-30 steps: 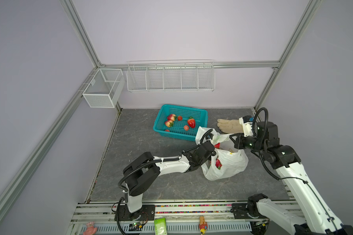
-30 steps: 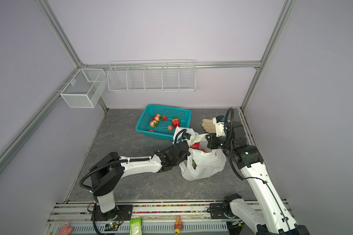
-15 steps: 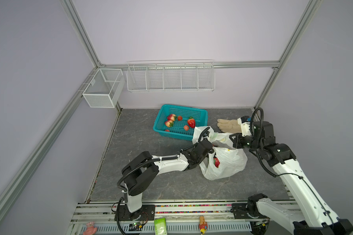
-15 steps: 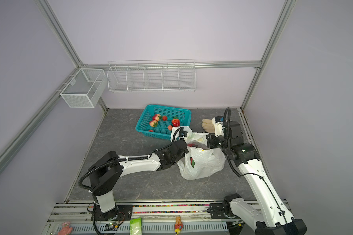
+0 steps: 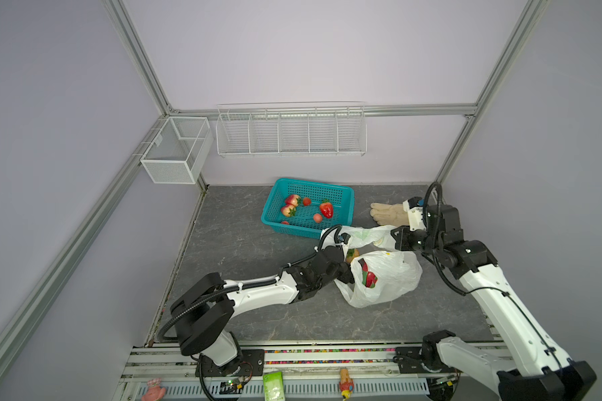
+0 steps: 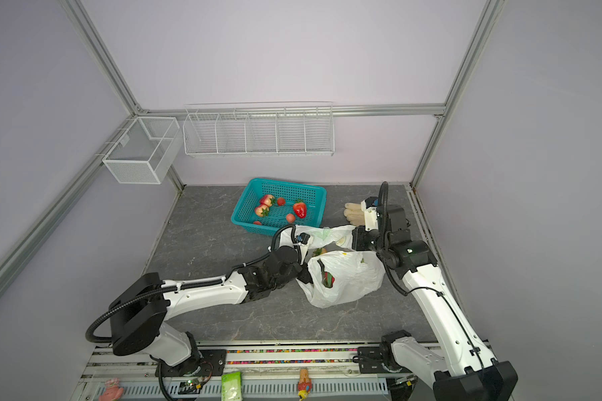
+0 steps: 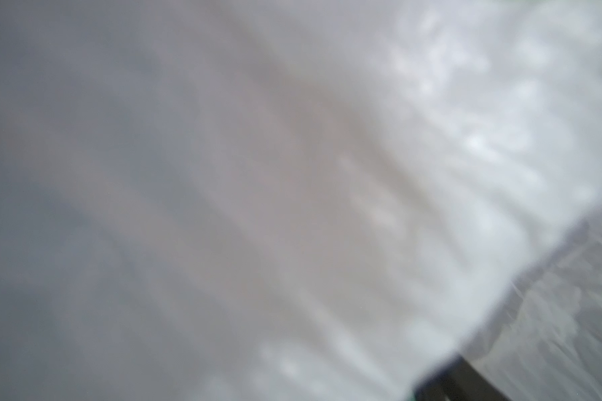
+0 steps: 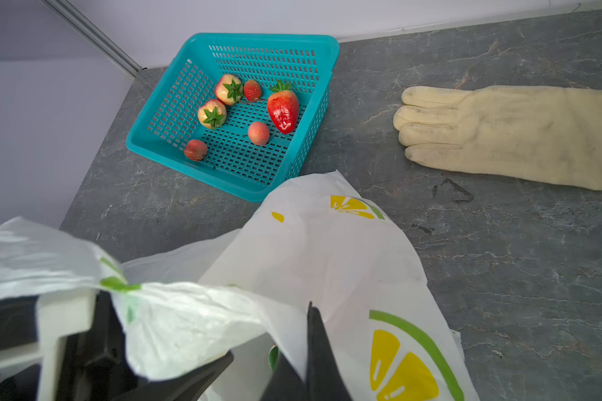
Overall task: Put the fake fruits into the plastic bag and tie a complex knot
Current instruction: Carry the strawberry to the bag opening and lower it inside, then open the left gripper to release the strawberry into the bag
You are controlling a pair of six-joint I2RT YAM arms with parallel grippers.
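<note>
Legible text on my screens: none. Printed or marked surfaces, itemised:

1. On the plastic bag (image 8: 327, 250): a yellow lemon-slice print (image 8: 404, 368) with green rind and leaves. These are pictures only, with no lettering I can make out.
2. On the table (image 8: 518, 260): a dark, roughly triangular scribble (image 8: 454, 191) just beside the beige glove (image 8: 508, 135). It is not a character I can read.
3. The green packet (image 5: 272, 382) (image 6: 230, 382) at the front rail (image 5: 327, 361), in both top views: its print is too small to read.
4. A small tag (image 5: 159, 140) on the white mesh bin (image 5: 174, 163): too small to read.
</note>
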